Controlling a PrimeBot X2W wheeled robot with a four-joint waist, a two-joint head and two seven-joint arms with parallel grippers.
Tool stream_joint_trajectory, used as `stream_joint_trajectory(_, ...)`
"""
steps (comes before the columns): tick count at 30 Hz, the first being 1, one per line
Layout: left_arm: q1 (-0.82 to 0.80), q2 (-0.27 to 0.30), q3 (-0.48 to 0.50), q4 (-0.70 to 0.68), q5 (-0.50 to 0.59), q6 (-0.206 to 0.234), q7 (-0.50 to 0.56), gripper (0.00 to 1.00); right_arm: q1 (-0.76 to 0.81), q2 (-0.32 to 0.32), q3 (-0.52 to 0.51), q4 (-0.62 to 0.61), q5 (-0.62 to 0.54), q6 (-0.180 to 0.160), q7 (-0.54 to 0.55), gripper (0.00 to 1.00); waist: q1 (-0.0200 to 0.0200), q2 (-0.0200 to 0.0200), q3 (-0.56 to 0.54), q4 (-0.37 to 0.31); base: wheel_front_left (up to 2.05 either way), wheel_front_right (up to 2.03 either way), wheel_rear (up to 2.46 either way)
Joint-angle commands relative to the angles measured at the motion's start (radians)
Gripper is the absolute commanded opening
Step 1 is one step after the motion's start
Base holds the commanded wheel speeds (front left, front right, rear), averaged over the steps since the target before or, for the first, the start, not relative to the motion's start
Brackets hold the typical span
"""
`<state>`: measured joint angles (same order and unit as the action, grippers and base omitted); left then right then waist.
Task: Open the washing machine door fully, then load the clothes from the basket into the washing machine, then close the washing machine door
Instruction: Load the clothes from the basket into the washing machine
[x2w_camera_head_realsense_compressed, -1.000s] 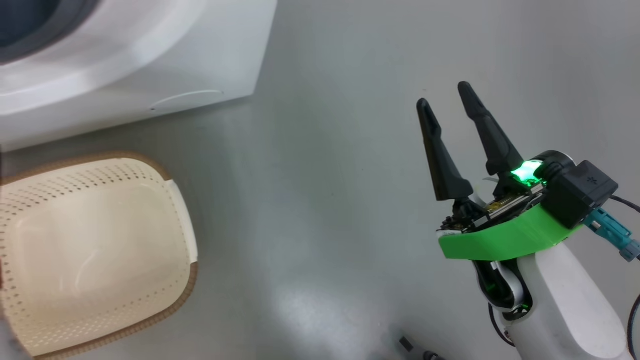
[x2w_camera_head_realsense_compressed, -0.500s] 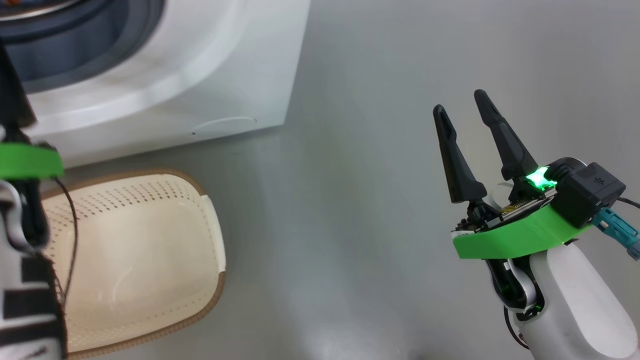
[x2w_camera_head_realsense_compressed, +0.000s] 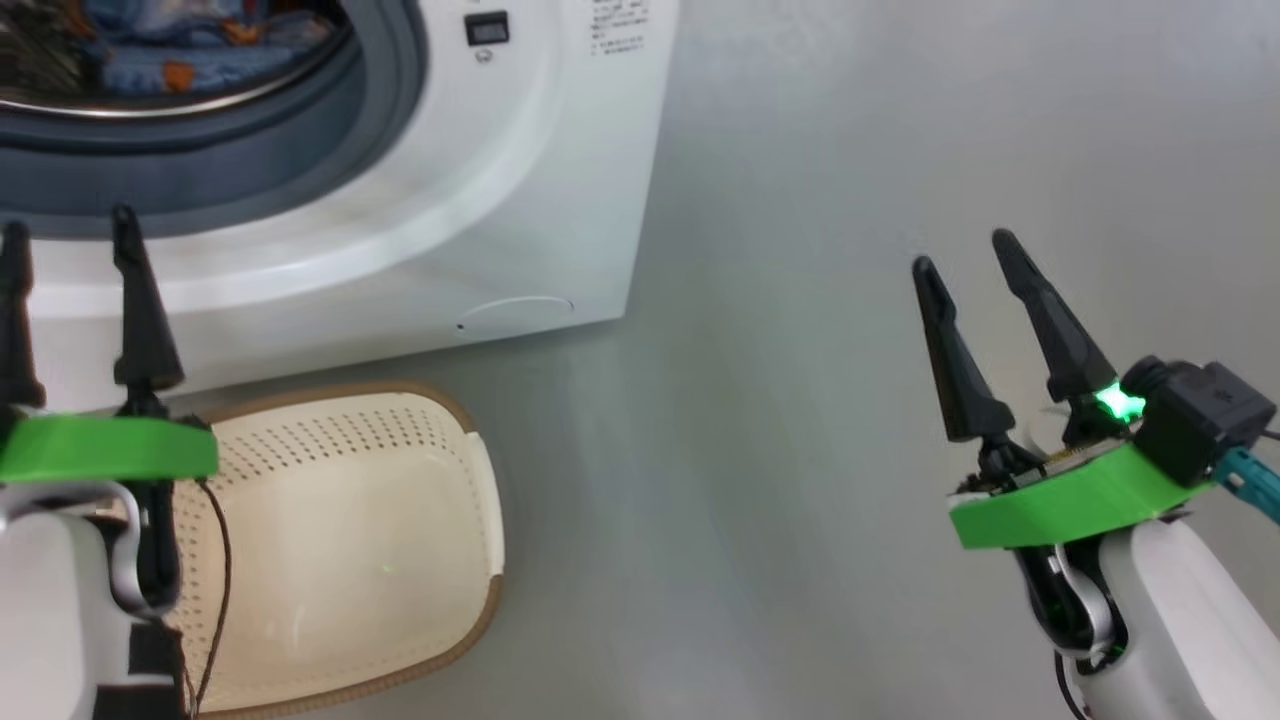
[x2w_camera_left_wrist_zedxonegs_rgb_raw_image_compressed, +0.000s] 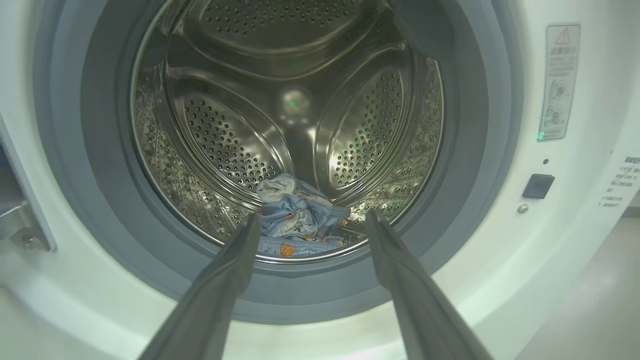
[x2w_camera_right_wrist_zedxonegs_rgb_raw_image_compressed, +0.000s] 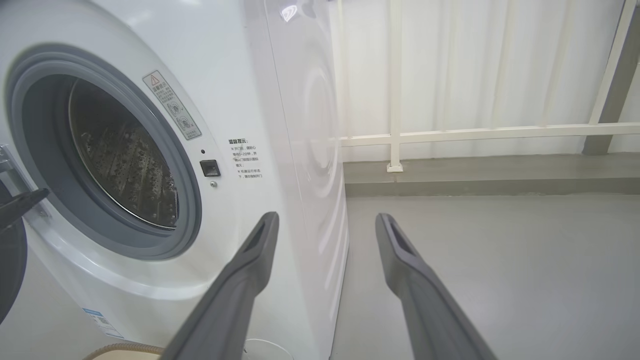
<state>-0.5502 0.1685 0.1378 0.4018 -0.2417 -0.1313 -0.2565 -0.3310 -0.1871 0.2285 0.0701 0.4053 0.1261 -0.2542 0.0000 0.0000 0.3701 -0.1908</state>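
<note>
Head view: finds the washing machine (x2w_camera_head_realsense_compressed: 560, 200) at upper left, mouth uncovered, with the clothes (x2w_camera_head_realsense_compressed: 190, 40) inside the drum (x2w_camera_head_realsense_compressed: 200, 100) as a blue patch at the top edge, ringed by the grey seal (x2w_camera_head_realsense_compressed: 300, 170). Finds the basket (x2w_camera_head_realsense_compressed: 340, 445) at lower left on the grey floor (x2w_camera_head_realsense_compressed: 800, 400), just below the machine's front, empty, bare cream inside; cannot tell its long axis, with its left part behind the left arm. Places the left gripper (x2w_camera_head_realsense_compressed: 67, 225) at the left edge, fingers apart, pointing up the frame at the machine, gripping nothing. Places the right gripper (x2w_camera_head_realsense_compressed: 962, 252) at lower right over bare floor, well apart from machine and basket, fingers likewise spread and empty. Left wrist view: looks straight into the drum and adds what the head view cuts off, namely the clothes as one crumpled heap at the drum's bottom, wider than tall, long axis running left to right in the frame, framed between the two spread fingertips yet well beyond them. Adds also a warning sticker (x2w_camera_left_wrist_zedxonegs_rgb_raw_image_compressed: 560, 82) and a small black latch socket (x2w_camera_left_wrist_zedxonegs_rgb_raw_image_compressed: 538, 186) at right. Right wrist view: takes the machine obliquely at left, showing its side panel, a white railing (x2w_camera_right_wrist_zedxonegs_rgb_raw_image_compressed: 475, 134) behind at upper right, a sliver of the basket's brown rim at the bottom edge, and the spread fingers over open floor.
</note>
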Motion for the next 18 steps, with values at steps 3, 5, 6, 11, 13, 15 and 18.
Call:
stream_joint_trajectory(3, 0.039, 0.027, 0.021, -0.042, 0.016, 0.001, -0.005, 1.0, 0.045, -0.017, 0.008, -0.019, 0.008, 0.005, -0.008, 1.0, 0.0, 0.0, -0.043, 0.03, 0.0, 0.0, 0.0)
stream_joint_trajectory(5, 0.058, 0.023, 0.023, -0.049, 0.022, 0.001, -0.005, 1.0, 0.053, -0.021, 0.003, -0.019, 0.009, 0.005, -0.008, 1.0, 0.0, 0.0, -0.056, 0.036, 0.0, 0.0, 0.0)
stream_joint_trajectory(6, 0.067, 0.02, 0.025, -0.053, 0.022, 0.001, -0.005, 1.0, 0.057, -0.023, 0.0, -0.019, 0.01, 0.005, -0.008, 1.0, 0.0, 0.0, -0.061, 0.038, 0.0, 0.0, 0.0)
stream_joint_trajectory(11, 0.11, 0.007, 0.032, -0.067, 0.023, 0.001, -0.005, 1.0, 0.074, -0.029, -0.01, -0.019, 0.011, 0.005, -0.008, 1.0, 0.0, 0.0, -0.084, 0.051, 0.0, 0.0, 0.0)
stream_joint_trajectory(13, 0.128, -0.003, 0.043, -0.072, 0.022, 0.001, -0.005, 1.0, 0.083, -0.031, -0.014, -0.019, 0.011, 0.005, -0.008, 1.0, 0.0, 0.0, -0.092, 0.056, 0.0, 0.0, 0.0)
stream_joint_trajectory(15, 0.149, -0.016, 0.052, -0.08, 0.022, 0.001, -0.005, 1.0, 0.091, -0.033, -0.017, -0.017, 0.011, 0.005, -0.008, 1.0, 0.0, 0.0, -0.104, 0.061, 0.0, 0.0, 0.0)
stream_joint_trajectory(18, 0.2, -0.032, 0.062, -0.102, 0.026, 0.001, -0.005, 1.0, 0.106, -0.038, -0.019, -0.015, 0.013, 0.005, -0.008, 1.0, 0.0, 0.0, -0.126, 0.063, 0.0, 0.0, 0.0)
